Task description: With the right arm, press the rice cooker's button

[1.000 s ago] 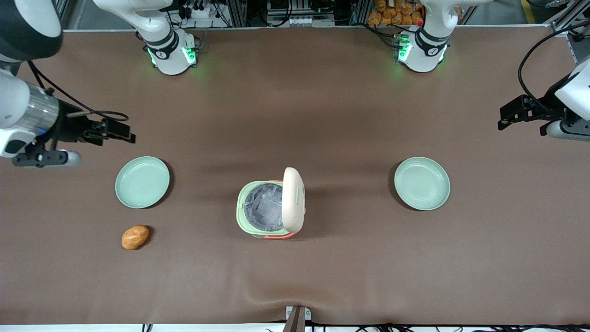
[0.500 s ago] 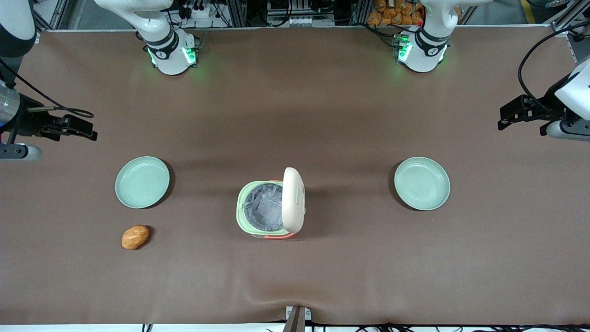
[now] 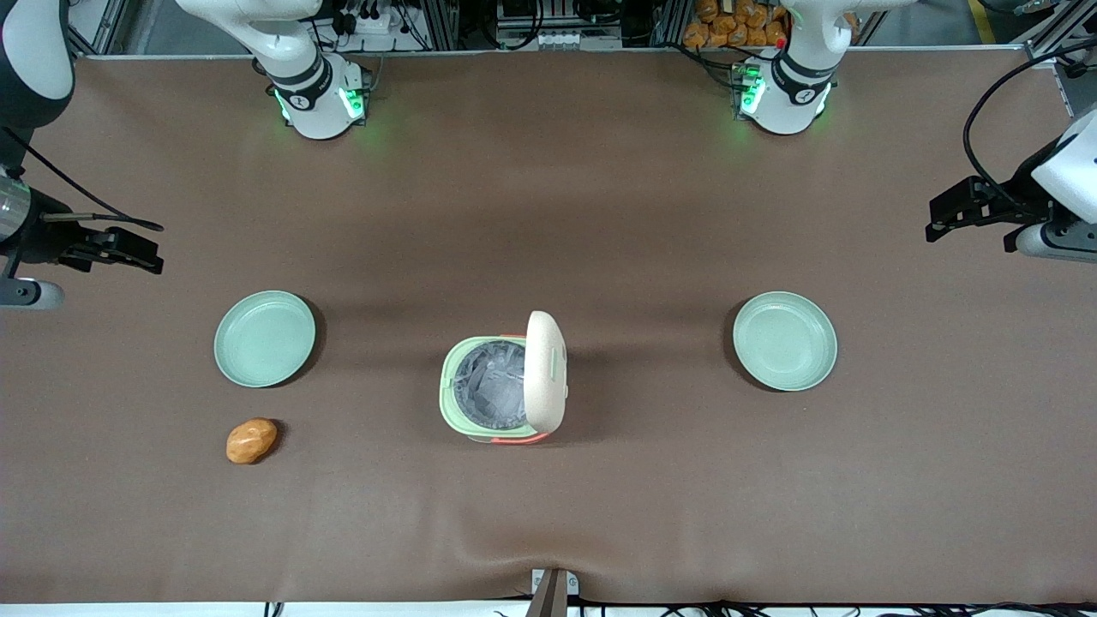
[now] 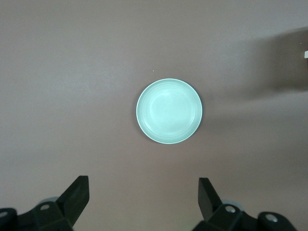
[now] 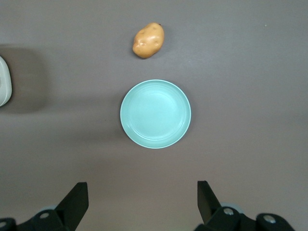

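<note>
The rice cooker stands mid-table in the front view with its cream lid raised upright and the grey inner pot showing. A small pale green patch on the lid's outer face may be the button. My right gripper hangs high at the working arm's end of the table, far from the cooker, with its fingers wide apart and empty. In the right wrist view the gripper is over bare table beside a green plate, and only a sliver of the cooker shows.
A green plate and a potato lie between my gripper and the cooker. The potato also shows in the right wrist view. A second green plate lies toward the parked arm's end.
My right gripper has drawn away from the cooker toward the working arm's end of the table. The cooker, plates and potato have not moved.
</note>
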Action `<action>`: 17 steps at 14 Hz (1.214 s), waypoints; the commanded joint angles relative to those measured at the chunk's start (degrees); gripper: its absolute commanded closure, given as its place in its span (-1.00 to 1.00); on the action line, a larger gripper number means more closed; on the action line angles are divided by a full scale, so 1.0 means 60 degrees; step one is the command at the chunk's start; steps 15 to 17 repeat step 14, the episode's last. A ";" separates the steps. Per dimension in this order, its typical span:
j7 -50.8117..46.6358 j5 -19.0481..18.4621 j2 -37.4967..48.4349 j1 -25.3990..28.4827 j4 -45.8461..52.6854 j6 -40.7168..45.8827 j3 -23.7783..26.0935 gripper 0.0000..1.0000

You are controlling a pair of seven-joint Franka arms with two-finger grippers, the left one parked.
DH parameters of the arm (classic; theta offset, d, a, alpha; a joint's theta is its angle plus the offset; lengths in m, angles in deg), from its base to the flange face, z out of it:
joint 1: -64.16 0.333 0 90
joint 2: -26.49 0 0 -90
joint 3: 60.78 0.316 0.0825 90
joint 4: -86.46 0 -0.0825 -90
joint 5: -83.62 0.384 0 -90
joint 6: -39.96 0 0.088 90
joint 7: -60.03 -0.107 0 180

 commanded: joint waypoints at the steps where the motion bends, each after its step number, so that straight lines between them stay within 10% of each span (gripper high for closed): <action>1: 0.0458 -0.0191 0.0408 -0.0169 -0.0332 -0.0080 -0.0088 -1.00; 17: 0.0503 -0.0045 0.0496 -0.0126 -0.0215 0.0081 -0.0133 -1.00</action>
